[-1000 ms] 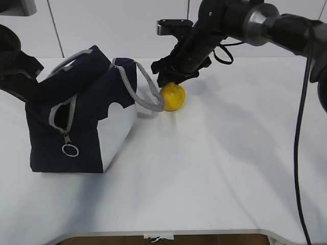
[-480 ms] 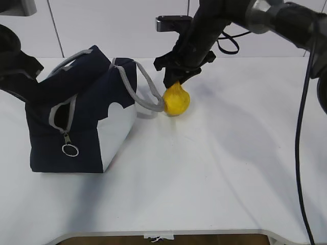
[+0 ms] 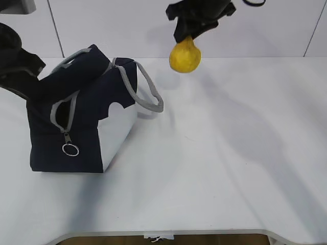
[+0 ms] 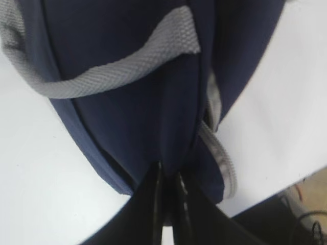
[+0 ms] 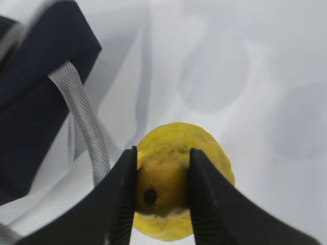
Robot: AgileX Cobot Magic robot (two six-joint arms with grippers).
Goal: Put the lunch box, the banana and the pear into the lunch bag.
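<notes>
Right gripper [image 5: 162, 196] clamped on the pear [image 3: 185, 56] at its narrow top, pear hanging in the air, up and to the right of the lunch bag [image 3: 76, 120], clear of the table [image 3: 230, 168]. Left gripper [image 4: 166, 196] pinched tight on the bag's navy fabric edge near the grey zipper [image 4: 220, 158]. Bag upright, 1 handle [image 3: 145, 94] drooping toward the pear side.

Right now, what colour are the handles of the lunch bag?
Grey webbing handles on the navy lunch bag; the left wrist view shows the weave best.
</notes>
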